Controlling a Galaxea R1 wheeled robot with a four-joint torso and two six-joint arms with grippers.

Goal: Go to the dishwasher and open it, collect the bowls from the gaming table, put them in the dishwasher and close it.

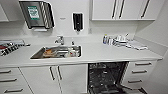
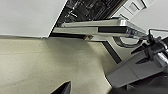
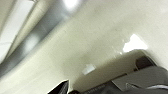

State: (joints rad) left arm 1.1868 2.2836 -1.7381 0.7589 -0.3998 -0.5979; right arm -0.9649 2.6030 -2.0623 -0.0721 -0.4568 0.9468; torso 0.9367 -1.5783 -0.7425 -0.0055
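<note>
The dishwasher [image 1: 106,76] stands open under the white counter, right of the sink, with its dark interior and wire racks showing. Its door [image 1: 130,88] is folded down toward me. In the left wrist view the lowered door [image 2: 100,27] appears edge-on above the beige floor [image 2: 50,62], and a dark part of my left gripper [image 2: 62,88] hangs over that floor, apart from the door. A dark part of my right gripper [image 3: 60,89] hangs over glossy pale floor [image 3: 100,37]. The bowls and the gaming table are out of view.
A steel sink [image 1: 37,55] holding dishes sits in the counter, with a faucet [image 1: 60,39] behind it. Bottles and crockery [image 1: 120,40] stand at the back right. White drawers [image 1: 140,72] flank the dishwasher on the right, cabinet doors [image 1: 55,77] on the left.
</note>
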